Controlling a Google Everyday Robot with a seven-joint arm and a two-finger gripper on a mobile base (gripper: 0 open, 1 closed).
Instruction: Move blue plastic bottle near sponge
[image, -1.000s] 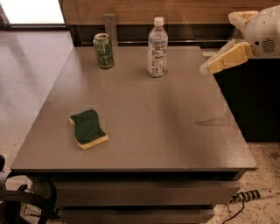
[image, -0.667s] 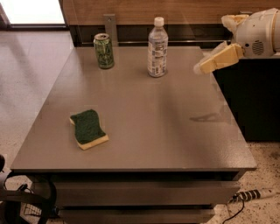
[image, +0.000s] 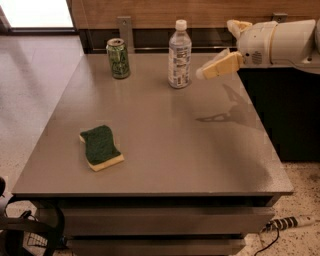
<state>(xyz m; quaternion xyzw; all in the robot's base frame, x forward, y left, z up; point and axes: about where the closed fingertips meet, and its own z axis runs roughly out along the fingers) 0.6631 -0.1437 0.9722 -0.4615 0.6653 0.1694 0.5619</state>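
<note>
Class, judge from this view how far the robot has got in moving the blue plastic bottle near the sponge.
Done: nothing yet. The blue plastic bottle stands upright at the far side of the table, near the green can and far from the sponge at front left. In hand: the gripper hovers open just right of the bottle, not touching it. Left: grasp, carry, set down by the sponge.
</note>
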